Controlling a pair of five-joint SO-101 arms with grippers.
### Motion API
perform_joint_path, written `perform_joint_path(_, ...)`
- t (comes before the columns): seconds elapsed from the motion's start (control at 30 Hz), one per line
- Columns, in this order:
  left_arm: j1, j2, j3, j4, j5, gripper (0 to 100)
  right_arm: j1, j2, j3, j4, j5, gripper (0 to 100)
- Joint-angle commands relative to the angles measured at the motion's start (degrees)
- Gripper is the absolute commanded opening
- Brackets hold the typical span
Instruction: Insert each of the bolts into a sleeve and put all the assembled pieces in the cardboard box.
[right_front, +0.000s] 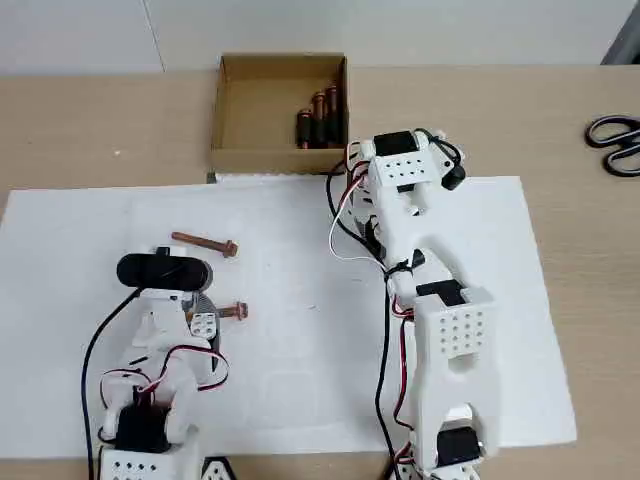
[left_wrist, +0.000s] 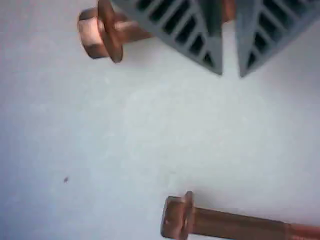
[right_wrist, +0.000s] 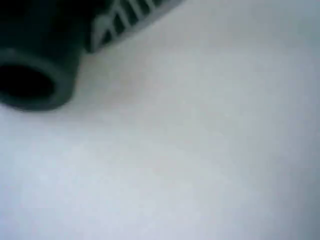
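High view: the left hand (right_front: 207, 318) is seen low over the white sheet (right_front: 300, 400) on the desk (right_front: 80, 130), nearly closed above a bolt (right_front: 235, 311) whose flanged head sticks out at one side of the fingers. A second bolt (right_front: 205, 243) is laid flat on the sheet just beyond this hand, apart from it. The cardboard box (right_front: 228, 110) is set well beyond the left hand, off the sheet's far edge, and the assembled pieces (right_front: 318, 118) are stood together against one of its walls. The right arm is stretched toward the near corner of the box on that same side. Scissors (right_front: 615, 145) are left far out to the right arm's outer side. Left wrist view: the grey ribbed fingers (left_wrist: 195, 35) are drawn to a narrow gap with the first bolt's shank lying crosswise beneath them, and the second bolt is seen lying clear of the fingertips. Right wrist view: the right hand (right_wrist: 87, 37) is closed on a black sleeve (right_wrist: 30, 82), which is pressed against a ribbed finger (right_wrist: 130, 17) with its open end shown, above the sheet.
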Motion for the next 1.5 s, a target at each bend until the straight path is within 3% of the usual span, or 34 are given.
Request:
perform_joint_path(0.0, -0.2, -0.5, -0.1, -0.2, 0.0, 1, 0.0, -0.7, -1.3, 0.7, 0.2, 0.3)
perform_joint_path(0.17, -0.2, -0.5, -0.1, -0.2, 0.0, 1, -0.2, -9.5, -6.2, 6.5, 3.2, 0.3)
perform_joint_path(0.47, -0.2, -0.5, -0.2, -0.4, -0.1, 1, 0.1, -25.4, -5.9, 7.1, 28.7, 0.4)
perform_joint_path(0.77, -0.1, -0.5, -0.2, -0.4, -0.3, 1, -0.3, -46.6, -3.4, 7.4, 30.6, 0.4)
perform_joint_path(1.2, -0.7, -0.5, 0.0, -0.2, -0.4, 1, 0.1, -89.9, 37.0, 6.9, 43.1, 0.4)
perform_joint_path(1.47, -13.0, -0.4, -6.5, 1.1, -4.7, 1, 0.2, -114.2, 64.9, 5.3, 43.2, 0.4)
